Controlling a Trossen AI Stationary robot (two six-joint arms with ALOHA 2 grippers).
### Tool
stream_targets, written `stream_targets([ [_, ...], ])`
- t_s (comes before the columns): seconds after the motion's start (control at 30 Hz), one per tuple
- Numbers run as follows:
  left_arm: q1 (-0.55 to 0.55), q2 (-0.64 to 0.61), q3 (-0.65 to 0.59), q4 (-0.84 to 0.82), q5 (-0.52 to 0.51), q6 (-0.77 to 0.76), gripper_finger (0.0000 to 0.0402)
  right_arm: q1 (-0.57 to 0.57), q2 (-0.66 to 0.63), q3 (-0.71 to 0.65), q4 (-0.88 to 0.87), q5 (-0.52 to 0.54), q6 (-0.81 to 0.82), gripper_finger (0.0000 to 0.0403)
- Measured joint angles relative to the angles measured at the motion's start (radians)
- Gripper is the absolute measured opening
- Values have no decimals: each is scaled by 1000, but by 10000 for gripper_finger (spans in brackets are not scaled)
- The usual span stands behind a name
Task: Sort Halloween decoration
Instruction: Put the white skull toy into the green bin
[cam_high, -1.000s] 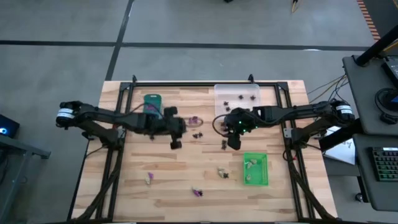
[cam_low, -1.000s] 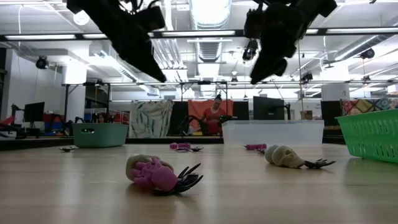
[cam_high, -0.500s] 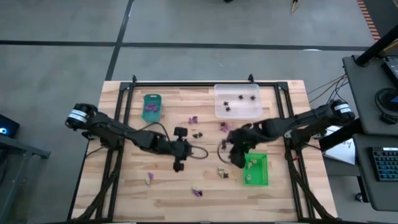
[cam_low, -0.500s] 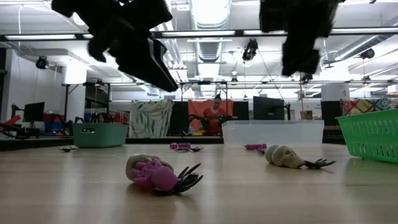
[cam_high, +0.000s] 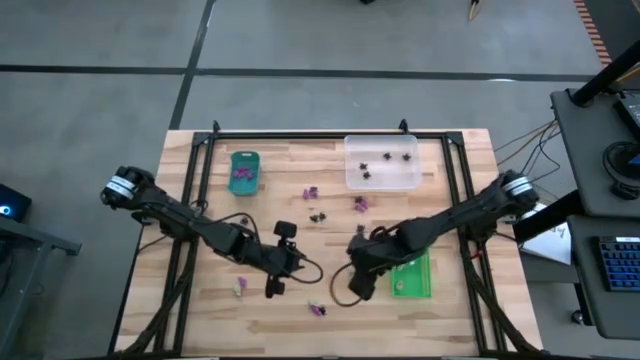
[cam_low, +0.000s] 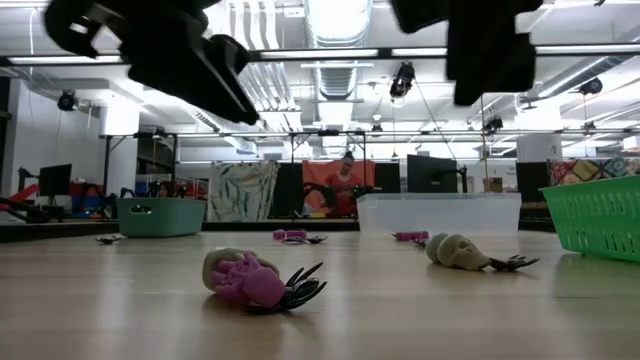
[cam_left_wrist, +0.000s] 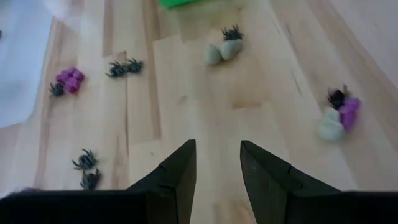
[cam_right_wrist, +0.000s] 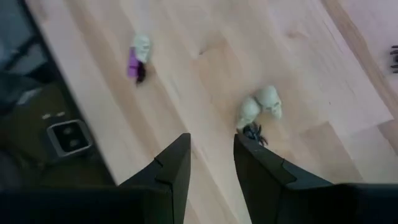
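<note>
Table: both pincers moved nearer front edge since earlier; left pincer, right pincer narrowly parted, empty.

The table is pale wood in long planks, smooth, with a soft sheen and visible grain. Its frame is black metal tube, matt. The arms look like dark matt metal and plastic; the left gripper's fingers and the right gripper's fingers are dull black, smooth. The trinkets are moulded plastic: a purple and cream piece is slightly glossy, a pale skull smooth and matt, a black spider bristly. The teal tray is opaque plastic, the clear tray frosted translucent plastic, the green tray slotted shiny plastic
</note>
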Motion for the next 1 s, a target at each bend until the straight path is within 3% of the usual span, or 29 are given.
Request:
stream_targets([
  [0.4,-130,-8,0,-90,-10,-68,109,-3,338,347,-438,77,-29,114],
  [0.5,-160,-8,0,-95,-14,-68,109,-3,391,389,-449,97,-78,114],
  [0.67,-206,-8,-3,-109,-106,-68,109,-6,453,433,-446,100,-136,114],
  [1.0,-232,-8,-3,-140,-195,-95,109,-21,485,437,-451,101,-162,114],
])
